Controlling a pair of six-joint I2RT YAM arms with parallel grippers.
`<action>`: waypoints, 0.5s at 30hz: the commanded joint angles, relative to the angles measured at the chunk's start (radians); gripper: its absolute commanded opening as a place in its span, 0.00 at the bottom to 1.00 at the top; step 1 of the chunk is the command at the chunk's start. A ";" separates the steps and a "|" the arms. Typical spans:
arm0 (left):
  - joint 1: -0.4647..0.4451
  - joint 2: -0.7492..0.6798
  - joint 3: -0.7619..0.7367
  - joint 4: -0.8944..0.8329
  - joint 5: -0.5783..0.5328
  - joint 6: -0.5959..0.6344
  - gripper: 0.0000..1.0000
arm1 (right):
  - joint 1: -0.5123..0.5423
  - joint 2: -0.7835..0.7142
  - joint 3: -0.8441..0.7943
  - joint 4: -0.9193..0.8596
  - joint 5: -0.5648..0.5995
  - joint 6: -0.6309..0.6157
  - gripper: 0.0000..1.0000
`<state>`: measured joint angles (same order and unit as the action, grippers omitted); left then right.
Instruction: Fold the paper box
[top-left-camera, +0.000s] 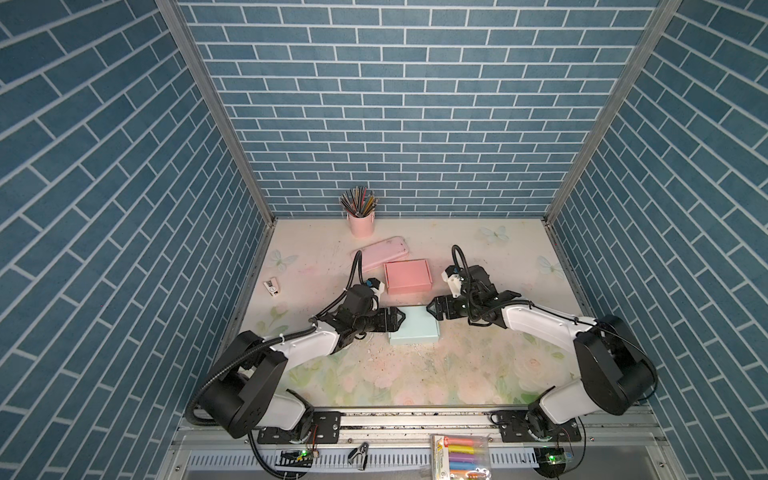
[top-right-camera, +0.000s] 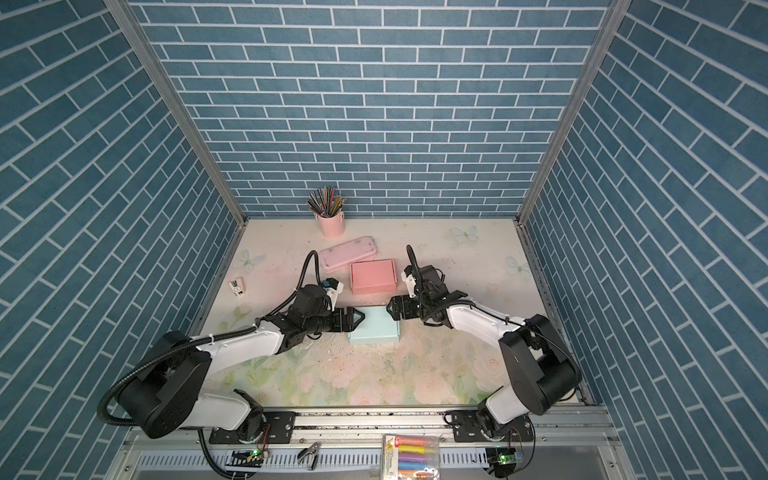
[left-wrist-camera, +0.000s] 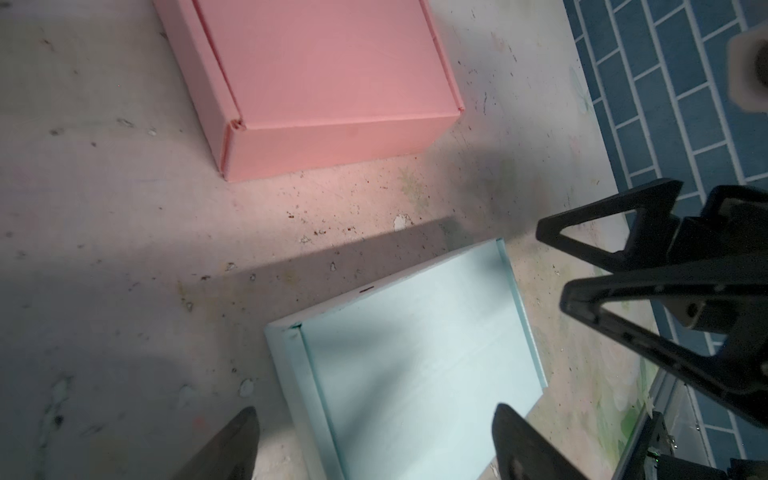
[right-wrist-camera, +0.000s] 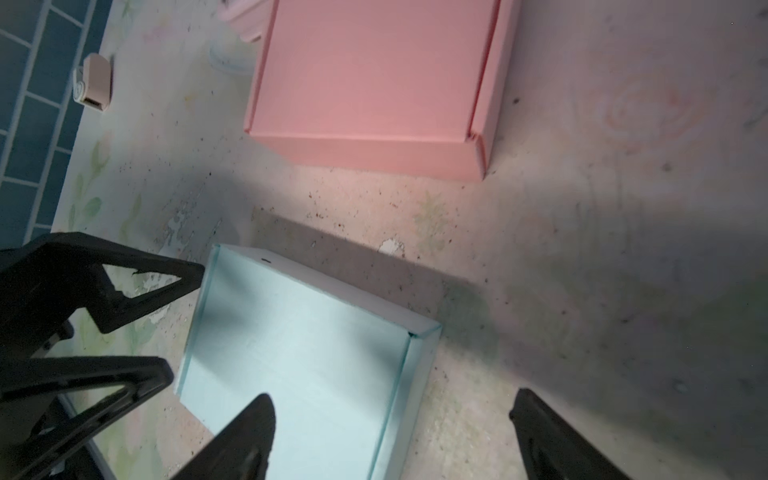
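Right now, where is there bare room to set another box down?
Free: the strip between the blue box and the front rail; the back-right corner behind the right claw. Crowded: the middle, around the pink box, pencil case and left claw.

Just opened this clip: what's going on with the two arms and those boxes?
Two robot arms are working on a light blue paper box that lies flat in the middle of the table. The box appears folded up, with its lid down. The left gripper and the right gripper hover at its opposite ends, both open and holding nothing. A closed pink box sits just behind the blue one without touching it.
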<state>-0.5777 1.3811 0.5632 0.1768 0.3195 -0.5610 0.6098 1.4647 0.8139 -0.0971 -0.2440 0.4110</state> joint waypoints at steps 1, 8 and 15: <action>0.011 -0.065 0.001 -0.128 -0.080 0.072 0.88 | -0.003 -0.126 -0.045 -0.016 0.128 -0.045 0.91; 0.015 -0.268 -0.034 -0.218 -0.164 0.147 0.88 | -0.003 -0.377 -0.161 -0.004 0.266 -0.071 0.96; 0.016 -0.487 -0.087 -0.263 -0.420 0.094 0.88 | -0.018 -0.535 -0.250 0.029 0.298 -0.086 0.97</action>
<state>-0.5694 0.9531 0.5022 -0.0380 0.0563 -0.4553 0.5991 0.9741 0.5945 -0.0875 0.0147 0.3592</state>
